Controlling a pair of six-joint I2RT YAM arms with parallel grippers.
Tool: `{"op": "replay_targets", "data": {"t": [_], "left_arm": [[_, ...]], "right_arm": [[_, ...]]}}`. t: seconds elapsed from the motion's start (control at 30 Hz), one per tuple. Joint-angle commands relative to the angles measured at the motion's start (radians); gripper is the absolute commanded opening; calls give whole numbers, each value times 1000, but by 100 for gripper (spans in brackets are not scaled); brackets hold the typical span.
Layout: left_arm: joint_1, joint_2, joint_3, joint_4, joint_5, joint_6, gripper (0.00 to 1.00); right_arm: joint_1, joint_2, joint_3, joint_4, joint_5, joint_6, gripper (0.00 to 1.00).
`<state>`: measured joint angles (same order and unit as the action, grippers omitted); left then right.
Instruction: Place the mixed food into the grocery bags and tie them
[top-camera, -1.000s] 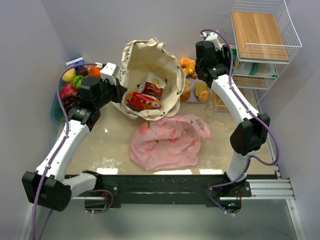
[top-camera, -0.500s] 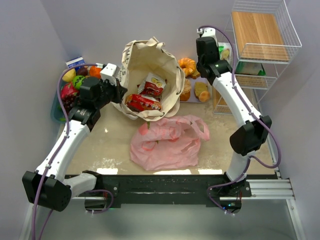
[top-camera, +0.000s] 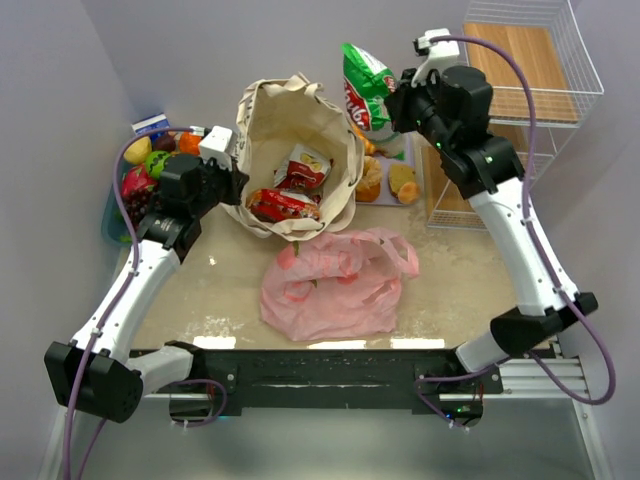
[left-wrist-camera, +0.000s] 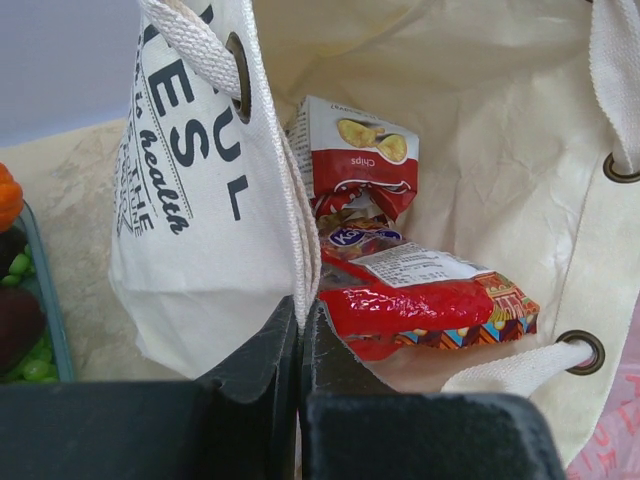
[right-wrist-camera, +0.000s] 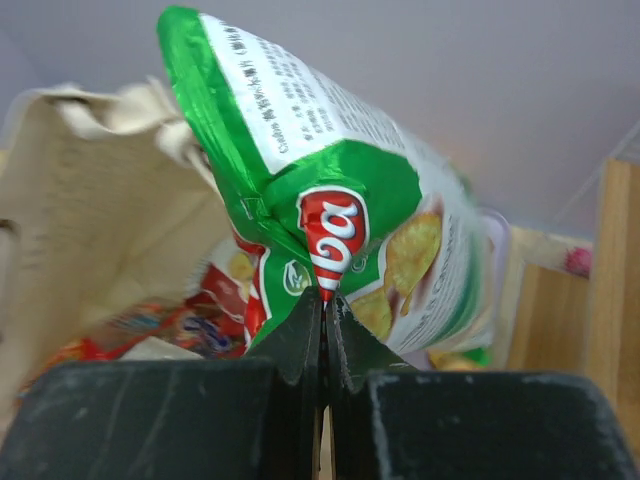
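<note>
Bright, even light; soft shadows; blurred wrist-view foregrounds.

The top view looks steeply down over the whole counter (top-camera: 230, 285) from above its near edge. The wrist views sit close behind the left tool (left-wrist-camera: 299, 315) and right tool (right-wrist-camera: 323, 305). All three share the cream tote (top-camera: 275, 120).

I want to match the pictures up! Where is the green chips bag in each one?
Top: green packet at the back, right of the tote.
Left wrist: not in it.
Right wrist: green packet in the middle, held by the right gripper.
Landmark: the tote, in all three views.
</note>
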<state>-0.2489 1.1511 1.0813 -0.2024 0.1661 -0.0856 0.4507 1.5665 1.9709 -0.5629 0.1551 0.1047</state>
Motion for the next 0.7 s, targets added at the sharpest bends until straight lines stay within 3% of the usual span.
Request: {"op": "replay_targets", "data": {"t": [0.0, 0.2, 0.33, 0.67], "left_arm": [[3, 5, 8, 81, -42, 30, 0], [51, 32, 5, 113, 87, -46, 0], [92, 29, -9, 144, 162, -82, 0], [103, 42, -11, 150, 182, -91, 0]], "right_arm": [[13, -103, -32, 158, -241, 70, 0], [51, -189, -109, 302, -448, 135, 0], [108, -197, -115, 322, -456, 127, 0], [135, -92, -144, 412, -508, 190, 0]]}}
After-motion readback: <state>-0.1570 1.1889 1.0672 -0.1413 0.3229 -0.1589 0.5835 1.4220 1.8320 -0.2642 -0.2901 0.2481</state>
